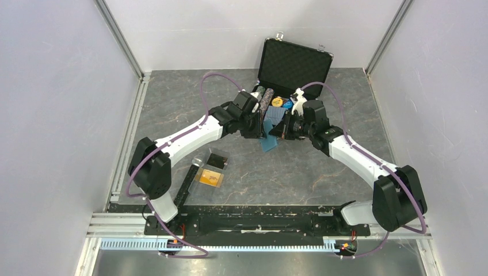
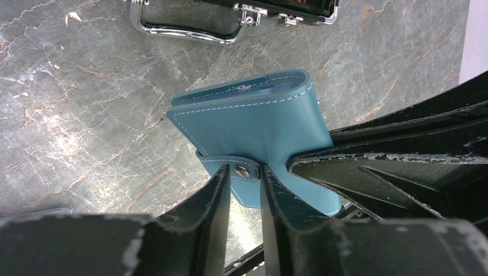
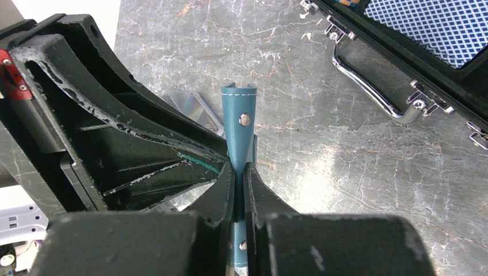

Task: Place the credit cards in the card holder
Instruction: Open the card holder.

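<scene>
The teal card holder (image 1: 269, 141) hangs folded between both grippers above the table's middle. My right gripper (image 1: 283, 129) is shut on its edge, and the right wrist view shows the pinched teal strip (image 3: 239, 109) with a snap stud between the jaws of that gripper (image 3: 239, 171). My left gripper (image 2: 244, 172) stands at the snap tab of the card holder (image 2: 253, 115), its fingers a narrow gap apart with the tab end in the gap. An orange-gold credit card (image 1: 209, 178) and a black one (image 1: 217, 160) lie on the table near the left arm.
The open black case (image 1: 293, 63) stands at the back, with poker chips (image 1: 266, 99) and a blue patterned deck (image 3: 437, 23) inside. Its chrome handle (image 2: 184, 29) lies close behind the holder. A black strip (image 1: 185, 184) lies left of the cards. A shiny pale patch of glare lies under the holder.
</scene>
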Tool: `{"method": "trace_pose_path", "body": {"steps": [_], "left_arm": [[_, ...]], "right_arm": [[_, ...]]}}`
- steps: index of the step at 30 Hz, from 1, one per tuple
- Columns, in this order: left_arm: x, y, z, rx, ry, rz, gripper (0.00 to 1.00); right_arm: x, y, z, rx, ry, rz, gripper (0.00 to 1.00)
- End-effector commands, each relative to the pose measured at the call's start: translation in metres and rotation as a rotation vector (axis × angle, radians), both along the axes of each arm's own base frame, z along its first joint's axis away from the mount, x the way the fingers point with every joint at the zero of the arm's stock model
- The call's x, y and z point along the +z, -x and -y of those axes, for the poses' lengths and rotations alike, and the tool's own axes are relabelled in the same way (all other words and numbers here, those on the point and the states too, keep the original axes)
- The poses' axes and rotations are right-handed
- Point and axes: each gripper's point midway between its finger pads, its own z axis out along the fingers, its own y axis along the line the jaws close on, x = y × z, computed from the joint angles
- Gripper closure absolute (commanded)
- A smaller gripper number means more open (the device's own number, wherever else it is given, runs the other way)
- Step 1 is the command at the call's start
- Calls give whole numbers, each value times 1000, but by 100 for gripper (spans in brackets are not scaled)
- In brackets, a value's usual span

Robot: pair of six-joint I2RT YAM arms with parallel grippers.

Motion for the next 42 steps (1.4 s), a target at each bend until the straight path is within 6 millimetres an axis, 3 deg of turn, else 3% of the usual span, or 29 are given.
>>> {"method": "trace_pose_path", "body": {"steps": [1, 13, 20, 23, 28, 32, 37, 42], "left_arm": [[-26, 1, -21, 51, -121, -54, 72], [-56, 7, -60, 162, -236, -114, 81], [-59, 6, -79, 211, -201, -139, 80], [-47, 4, -74, 193, -116, -113, 72], [-12, 0, -60, 139, 88, -42, 49], [7, 0, -58, 121, 186, 0, 39], [20, 1, -50, 95, 332, 21, 37], [7, 3, -44, 65, 319, -28, 42]], "right_arm": [[30, -8, -10, 31, -59, 94, 100], [32, -8, -10, 32, -62, 97, 100], [35, -7, -10, 30, -66, 102, 100], [36, -8, -9, 27, -67, 106, 100], [37, -8, -10, 28, -67, 106, 100], [37, -8, -9, 27, -70, 105, 100], [39, -7, -10, 28, -73, 108, 100], [39, -7, -10, 28, -75, 105, 100]]}}
